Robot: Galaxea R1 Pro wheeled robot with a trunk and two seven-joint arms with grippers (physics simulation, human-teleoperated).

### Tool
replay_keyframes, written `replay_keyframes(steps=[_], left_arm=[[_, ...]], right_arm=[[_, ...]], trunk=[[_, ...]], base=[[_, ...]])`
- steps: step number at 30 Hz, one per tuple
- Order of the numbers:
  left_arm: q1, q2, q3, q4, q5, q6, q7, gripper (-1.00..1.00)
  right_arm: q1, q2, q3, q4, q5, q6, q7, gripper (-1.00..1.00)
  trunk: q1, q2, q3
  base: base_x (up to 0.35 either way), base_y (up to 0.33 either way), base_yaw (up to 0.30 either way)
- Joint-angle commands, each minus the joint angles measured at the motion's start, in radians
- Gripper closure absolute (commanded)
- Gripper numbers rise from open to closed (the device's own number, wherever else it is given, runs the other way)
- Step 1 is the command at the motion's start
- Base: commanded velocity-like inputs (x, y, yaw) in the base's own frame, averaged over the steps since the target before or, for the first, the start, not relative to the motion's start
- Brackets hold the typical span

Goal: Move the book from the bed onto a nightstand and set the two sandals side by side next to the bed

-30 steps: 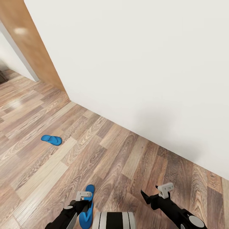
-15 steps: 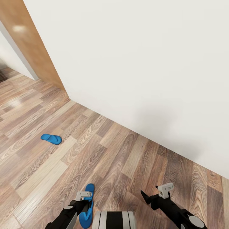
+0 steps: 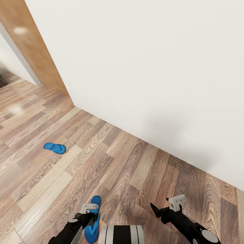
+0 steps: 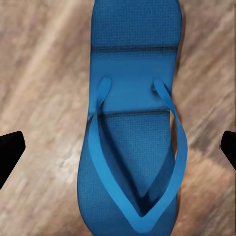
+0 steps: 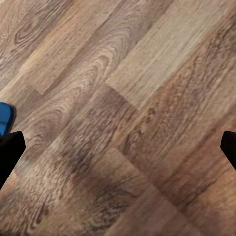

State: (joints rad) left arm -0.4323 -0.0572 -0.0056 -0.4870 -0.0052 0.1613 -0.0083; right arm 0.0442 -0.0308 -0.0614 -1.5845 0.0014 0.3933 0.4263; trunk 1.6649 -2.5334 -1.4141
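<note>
Under left hand [image 4: 118,147], blue sandal [image 4: 132,128]

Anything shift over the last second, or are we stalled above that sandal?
Almost nothing moved. The left gripper still hovers open over the near sandal, not gripping it. The far sandal, right gripper and wall look unchanged, apart from a slight camera shift.

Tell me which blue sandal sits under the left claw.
The near sandal, directly below the open left claw, its strap visible between the fingertips. The other sandal lies far off on the floor.
</note>
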Motion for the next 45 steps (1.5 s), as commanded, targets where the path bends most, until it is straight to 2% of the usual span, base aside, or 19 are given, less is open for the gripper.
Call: replay_keyframes(steps=[1,14,23,37,45], left_arm=[[0.000,0.000,-0.001,-0.002,-0.001,0.006,-0.001,-1.00],[0.000,-0.008,-0.001,-0.019,0.000,0.006,-0.001,-1.00],[0.000,-0.011,-0.001,-0.023,0.000,0.006,-0.001,-1.00],[0.000,-0.012,-0.001,-0.025,0.000,-0.001,-0.001,-1.00],[0.000,-0.012,-0.001,-0.025,0.000,-0.002,-0.001,-1.00]], right_arm=[[0.000,0.000,-0.001,-0.002,0.000,0.006,0.005,-1.00],[0.000,0.000,-0.002,-0.002,0.000,0.006,0.005,-1.00],[0.000,0.001,-0.002,-0.002,0.000,0.006,0.005,-1.00],[0.000,0.001,-0.002,-0.002,0.000,0.006,0.005,-1.00],[0.000,0.001,-0.002,-0.002,0.000,0.006,0.005,-1.00]], trunk=[[0.000,0.000,-0.001],[0.000,0.000,-0.001],[0.004,-0.002,-0.035],[0.004,-0.002,-0.035],[0.007,-0.004,-0.062]], base=[[0.000,0.000,0.000],[0.000,0.000,0.000],[0.000,0.000,0.000],[0.000,0.000,0.000],[0.000,0.000,0.000]])
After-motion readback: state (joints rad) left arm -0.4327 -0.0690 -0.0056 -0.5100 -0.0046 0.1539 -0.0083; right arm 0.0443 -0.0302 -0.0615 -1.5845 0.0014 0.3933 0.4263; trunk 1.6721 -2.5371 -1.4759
